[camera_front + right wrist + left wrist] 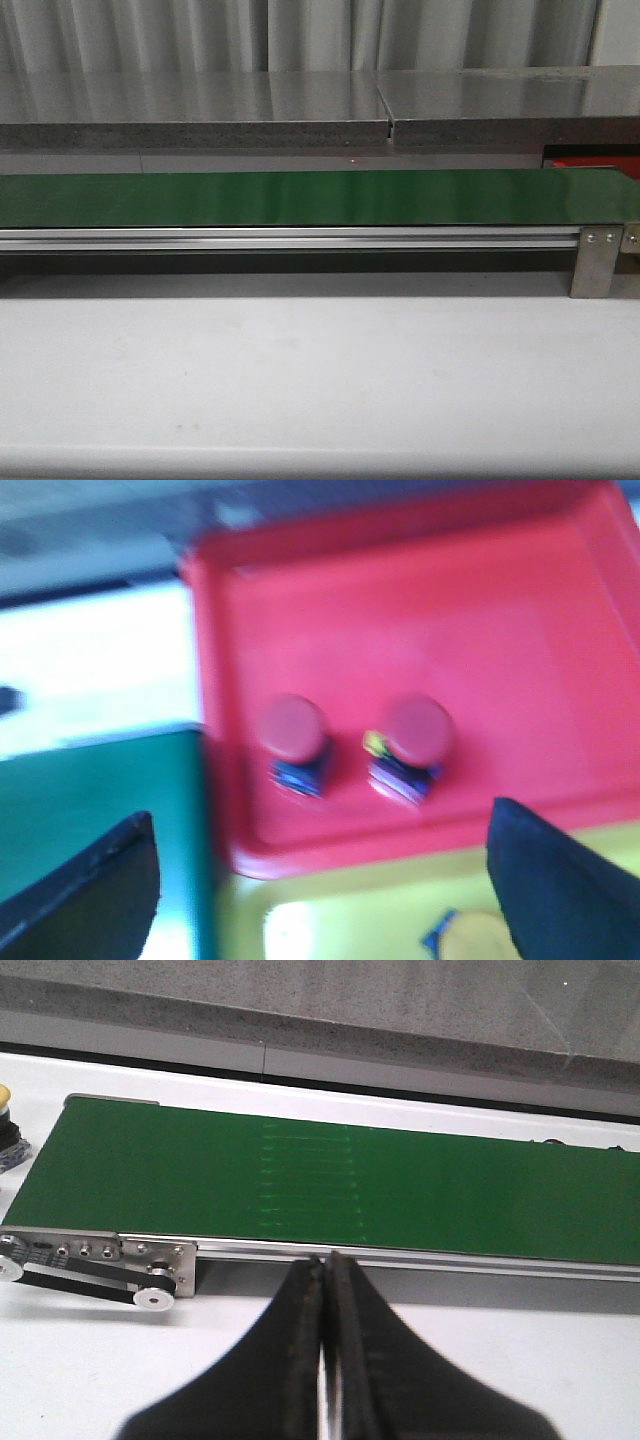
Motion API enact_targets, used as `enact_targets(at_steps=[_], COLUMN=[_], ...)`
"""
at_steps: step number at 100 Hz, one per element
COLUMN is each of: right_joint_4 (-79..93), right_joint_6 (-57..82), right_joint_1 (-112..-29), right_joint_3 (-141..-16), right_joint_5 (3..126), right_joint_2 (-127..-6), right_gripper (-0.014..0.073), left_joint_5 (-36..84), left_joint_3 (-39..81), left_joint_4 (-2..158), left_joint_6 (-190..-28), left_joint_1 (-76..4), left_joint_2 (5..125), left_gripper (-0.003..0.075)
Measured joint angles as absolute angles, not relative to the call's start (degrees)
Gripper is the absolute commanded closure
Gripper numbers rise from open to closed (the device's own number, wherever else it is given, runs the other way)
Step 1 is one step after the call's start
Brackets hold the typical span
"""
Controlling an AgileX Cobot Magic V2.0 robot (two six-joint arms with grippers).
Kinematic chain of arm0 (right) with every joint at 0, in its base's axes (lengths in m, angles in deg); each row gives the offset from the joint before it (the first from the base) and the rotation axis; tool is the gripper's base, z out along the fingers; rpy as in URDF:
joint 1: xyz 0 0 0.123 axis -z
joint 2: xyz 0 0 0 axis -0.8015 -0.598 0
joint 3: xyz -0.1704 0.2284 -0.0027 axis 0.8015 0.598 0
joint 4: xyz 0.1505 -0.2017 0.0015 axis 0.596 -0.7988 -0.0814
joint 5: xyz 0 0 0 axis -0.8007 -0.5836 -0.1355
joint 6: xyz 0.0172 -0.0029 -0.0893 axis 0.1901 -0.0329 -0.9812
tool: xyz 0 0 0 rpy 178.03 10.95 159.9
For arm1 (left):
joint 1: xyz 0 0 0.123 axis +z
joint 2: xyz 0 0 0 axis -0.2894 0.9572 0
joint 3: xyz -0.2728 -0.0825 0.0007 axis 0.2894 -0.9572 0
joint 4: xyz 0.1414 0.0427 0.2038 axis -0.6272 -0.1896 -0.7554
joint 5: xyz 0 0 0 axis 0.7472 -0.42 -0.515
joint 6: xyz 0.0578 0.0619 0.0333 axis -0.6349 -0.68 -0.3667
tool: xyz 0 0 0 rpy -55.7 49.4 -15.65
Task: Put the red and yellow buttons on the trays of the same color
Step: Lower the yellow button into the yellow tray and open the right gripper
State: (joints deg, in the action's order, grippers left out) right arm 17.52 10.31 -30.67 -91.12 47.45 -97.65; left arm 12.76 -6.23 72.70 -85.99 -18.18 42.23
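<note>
From the front, neither arm shows at all: only the long green belt [300, 198] running across the middle of the frame on its aluminium rail [290, 239], a grey shelf [300, 105] behind it, the white table [300, 370] in the foreground, and a sliver of the red tray [598, 164] peeking out at the far right edge, just above the belt's end. The right wrist view, though blurred, fills in what that sliver hides: the red tray takes up most of the upper frame, and two red buttons [293, 726] [418, 730] stand on it side by side near its lower rim, apart from each other, each on a dark base. The right gripper [325, 880] hangs with its fingers spread wide, one black tip at the lower left over the belt's end, the other at the lower right, nothing between them. Along the bottom edge lies a yellow tray [350, 910], touching or just beside the red one, with a yellowish round thing [478, 935] at its lower right, too blurred to name. The left wrist view shows the belt's other end with its roller bracket [100, 1260]; the left gripper [327, 1270] has its fingers pressed together, empty, over the white table just short of the rail. At the upper left edge of that frame a yellow button [6, 1110] is half cut off beside the belt.
</note>
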Motion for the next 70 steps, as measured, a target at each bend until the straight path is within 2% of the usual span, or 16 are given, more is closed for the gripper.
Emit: enact_targets(at_steps=[26, 58, 70], right_joint_4=[17.9, 17.9, 17.9], right_joint_6=[9.4, 9.4, 9.4], right_joint_1=[-39.7, -45.6, -46.0], right_joint_3=[-85.4, -65.3, -57.8], right_joint_5=[48.3, 48.3, 48.2], right_joint_2=[-83.9, -63.2, -54.2], right_gripper=[-0.0062, -0.0059, 0.0020], left_joint_5=[12.8, 12.8, 12.8], left_joint_3=[-6.2, -6.2, -6.2], left_joint_4=[72.7, 72.7, 72.7], left_joint_6=[-86.0, -86.0, -86.0], left_joint_1=[-18.2, -18.2, -18.2], left_joint_2=[42.2, 42.2, 42.2], left_gripper=[0.0739, 0.0739, 0.0739])
